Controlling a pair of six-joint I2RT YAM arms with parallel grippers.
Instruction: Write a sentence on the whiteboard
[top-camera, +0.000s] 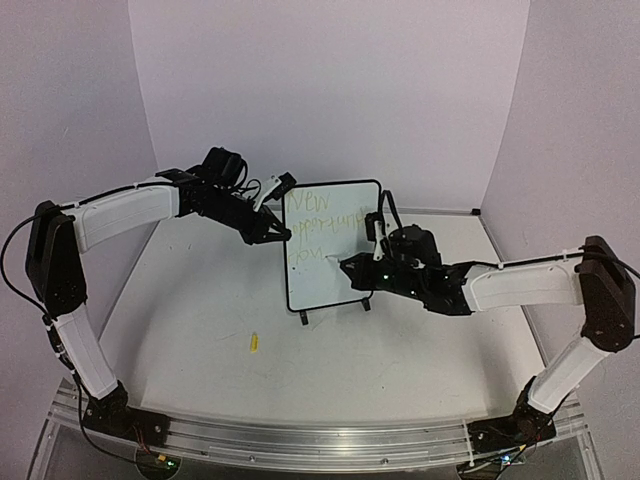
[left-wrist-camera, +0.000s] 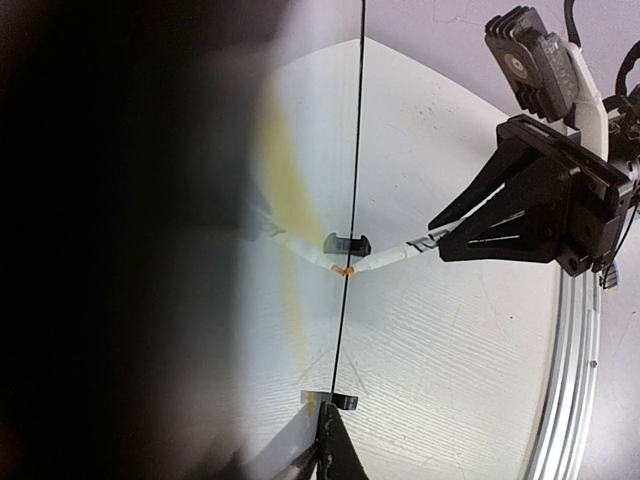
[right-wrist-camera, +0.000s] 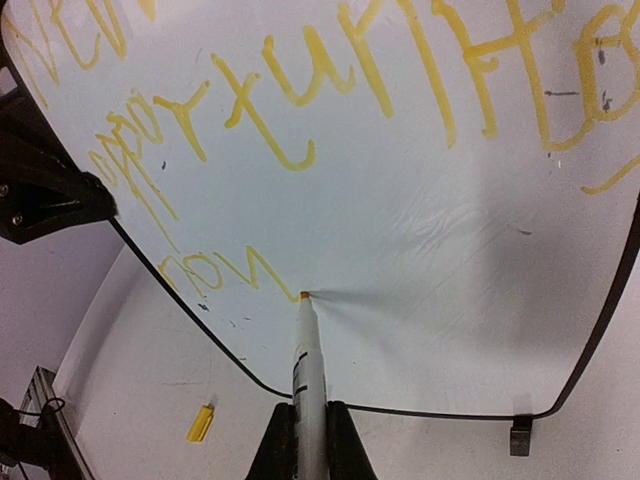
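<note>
The whiteboard stands upright on its two black feet at mid-table. Yellow words of the sentence fill three lines; the right wrist view shows the sentence close up. My left gripper is shut on the board's left edge, and its wrist view sees the whiteboard edge-on above its own fingertips, the left gripper. My right gripper is shut on a white marker whose orange tip touches the whiteboard at the end of the third line.
The marker's yellow cap lies on the table in front of the board, left of centre, and shows as the cap in the right wrist view. A metal rail runs along the near table edge. Pale walls close in three sides.
</note>
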